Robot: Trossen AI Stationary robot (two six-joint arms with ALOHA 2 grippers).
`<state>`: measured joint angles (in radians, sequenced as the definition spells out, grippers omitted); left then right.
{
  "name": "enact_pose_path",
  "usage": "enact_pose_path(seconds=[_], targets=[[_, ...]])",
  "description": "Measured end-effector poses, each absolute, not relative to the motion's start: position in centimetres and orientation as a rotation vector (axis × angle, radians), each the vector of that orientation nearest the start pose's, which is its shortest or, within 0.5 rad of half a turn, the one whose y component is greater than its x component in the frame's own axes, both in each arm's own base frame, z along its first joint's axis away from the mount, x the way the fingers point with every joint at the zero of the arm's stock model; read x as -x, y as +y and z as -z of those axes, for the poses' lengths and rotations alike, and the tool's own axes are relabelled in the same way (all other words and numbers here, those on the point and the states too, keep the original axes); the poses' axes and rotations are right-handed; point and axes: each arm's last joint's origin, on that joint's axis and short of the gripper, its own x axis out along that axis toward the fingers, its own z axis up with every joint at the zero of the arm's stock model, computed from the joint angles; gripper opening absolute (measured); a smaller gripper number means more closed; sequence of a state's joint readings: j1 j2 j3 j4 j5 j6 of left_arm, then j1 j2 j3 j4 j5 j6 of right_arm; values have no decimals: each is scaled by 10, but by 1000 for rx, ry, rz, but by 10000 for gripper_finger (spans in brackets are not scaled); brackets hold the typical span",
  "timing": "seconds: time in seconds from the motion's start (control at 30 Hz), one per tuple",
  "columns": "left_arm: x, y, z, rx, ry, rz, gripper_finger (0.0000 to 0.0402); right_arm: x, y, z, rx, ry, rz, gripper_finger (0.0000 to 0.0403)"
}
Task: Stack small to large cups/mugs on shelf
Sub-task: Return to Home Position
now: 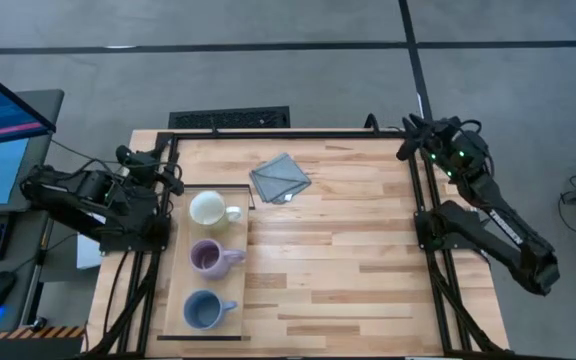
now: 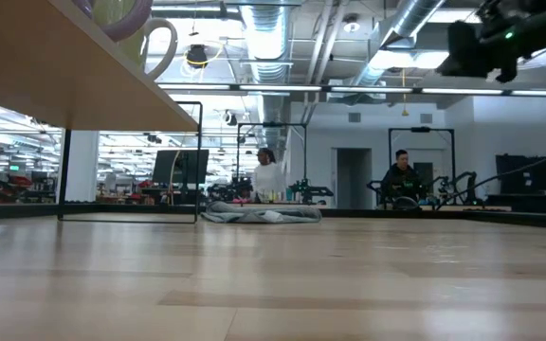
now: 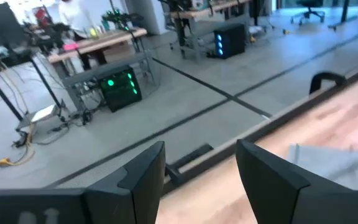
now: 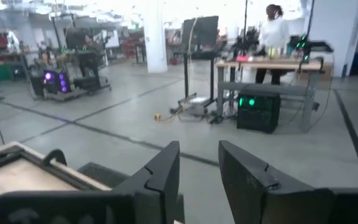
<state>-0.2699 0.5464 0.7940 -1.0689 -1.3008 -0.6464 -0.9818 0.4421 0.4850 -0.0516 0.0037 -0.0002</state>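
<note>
Mugs (image 1: 206, 257): sitting along shelf (image 1: 174, 300), 12-to-6, at 5 o'clock from nearer left gripper (image 1: 160, 168).
Jaws: both gaping, gripping nothing; right gripper (image 1: 418, 135) hovering at 1 o'clock.

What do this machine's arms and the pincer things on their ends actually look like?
Both arms are black, built of chunky jointed segments. The right arm carries small green lights near its wrist and pale lettering along one segment; the left arm has thin black cables looping around it. The left gripper and right gripper each have two flat, angular dark fingers.
</note>
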Motion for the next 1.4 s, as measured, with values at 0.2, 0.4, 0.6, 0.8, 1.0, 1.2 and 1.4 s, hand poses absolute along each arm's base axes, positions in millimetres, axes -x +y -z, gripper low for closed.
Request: enact_pose_path(seconds=[0.2, 0.4, 0.6, 0.8, 1.0, 1.2, 1.4], targets=[[-81, 6, -269, -2, 276, -1011, 189, -53, -80, -277, 12, -61, 986, 134], [-80, 9, -247, -23, 217, -1063, 189, -43, -65, -259, -9, -166, 982, 134], [-66, 21, -243, -13, 154, -1257, 189, -37, -55, -253, -18, -223, 975, 134], [-65, 35, -243, -53, 196, -1408, 189, -38, -58, -249, -59, -181, 978, 134], [-73, 56, -233, 16, 143, -1532, 189, -39, -59, -248, -57, -171, 979, 134], [-72, 79, -223, -24, 108, -1494, 189, -39, -58, -248, -56, -170, 977, 134], [-65, 87, -227, -110, 160, -1538, 189, -39, -59, -246, -48, -140, 980, 134]])
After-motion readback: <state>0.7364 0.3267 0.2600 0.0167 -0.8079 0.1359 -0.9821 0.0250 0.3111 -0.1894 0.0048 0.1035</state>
